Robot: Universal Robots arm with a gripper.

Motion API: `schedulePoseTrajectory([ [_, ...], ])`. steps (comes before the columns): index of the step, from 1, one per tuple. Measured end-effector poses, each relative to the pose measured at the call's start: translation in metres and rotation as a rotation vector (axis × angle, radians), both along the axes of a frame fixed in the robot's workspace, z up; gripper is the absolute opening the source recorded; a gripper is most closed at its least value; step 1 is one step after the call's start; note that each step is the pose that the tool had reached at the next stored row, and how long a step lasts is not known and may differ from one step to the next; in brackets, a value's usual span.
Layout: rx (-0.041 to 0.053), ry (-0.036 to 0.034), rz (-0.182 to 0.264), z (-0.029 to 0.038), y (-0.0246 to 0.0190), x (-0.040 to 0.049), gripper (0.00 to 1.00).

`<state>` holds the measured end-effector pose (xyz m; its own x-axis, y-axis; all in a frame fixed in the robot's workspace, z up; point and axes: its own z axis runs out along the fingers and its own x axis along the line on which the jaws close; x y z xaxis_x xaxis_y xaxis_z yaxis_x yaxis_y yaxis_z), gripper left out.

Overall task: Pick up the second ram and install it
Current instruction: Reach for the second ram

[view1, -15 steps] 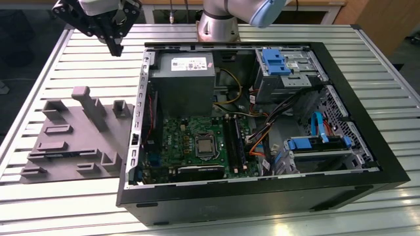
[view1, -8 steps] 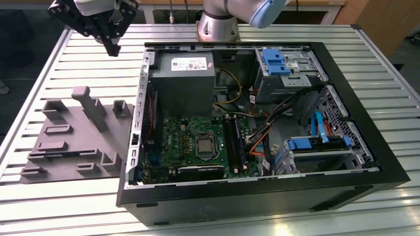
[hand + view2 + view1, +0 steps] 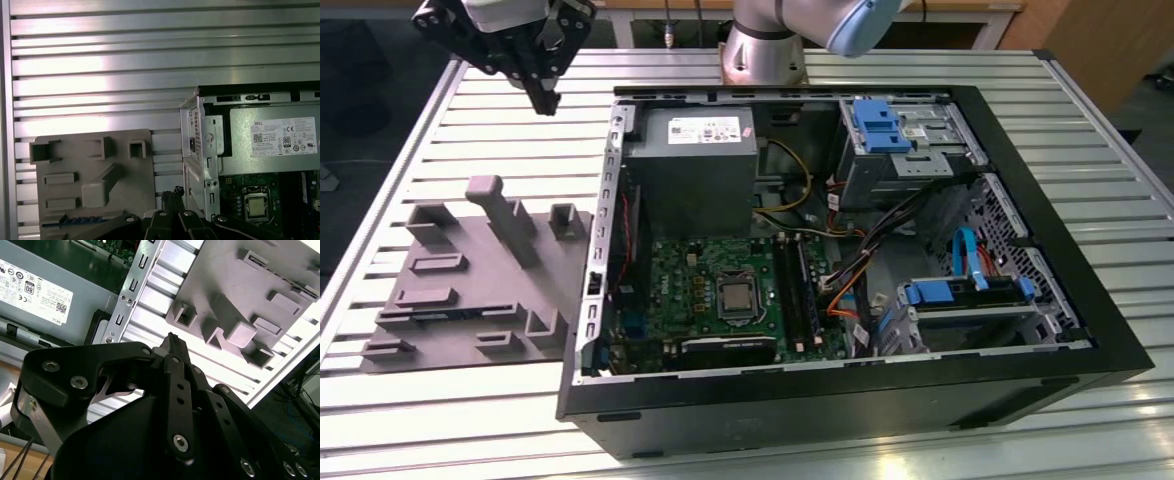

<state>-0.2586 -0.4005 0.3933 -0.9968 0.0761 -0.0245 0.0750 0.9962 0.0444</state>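
Note:
My gripper (image 3: 544, 100) hangs high over the table's far corner on the exterior view's left, beyond the grey fixture (image 3: 467, 270) and beside the open computer case (image 3: 1014, 250). Its black fingers meet at the tip in both wrist views (image 3: 172, 340) (image 3: 172, 192), shut with nothing between them. A thin dark strip with small bluish blocks, which looks like the second ram (image 3: 75, 220), lies in a slot along the fixture's near edge in the first wrist view. The green motherboard (image 3: 707, 290) with its long black slots (image 3: 797, 290) lies inside the case.
A grey power supply (image 3: 694, 160) fills the case's far corner above the board. Blue drive brackets (image 3: 881, 125) and loose orange and blue cables (image 3: 854, 290) sit on the exterior view's right. Light grey uprights (image 3: 507, 220) rise from the fixture. The ribbed aluminium table (image 3: 400, 130) lies all around.

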Motion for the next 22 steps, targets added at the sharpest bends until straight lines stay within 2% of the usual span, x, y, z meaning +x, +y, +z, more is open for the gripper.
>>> schedulePoseTrajectory([
  [22, 0.0000, 0.0000, 0.000, -0.0001, -0.0020, -0.0052, 0.11],
])
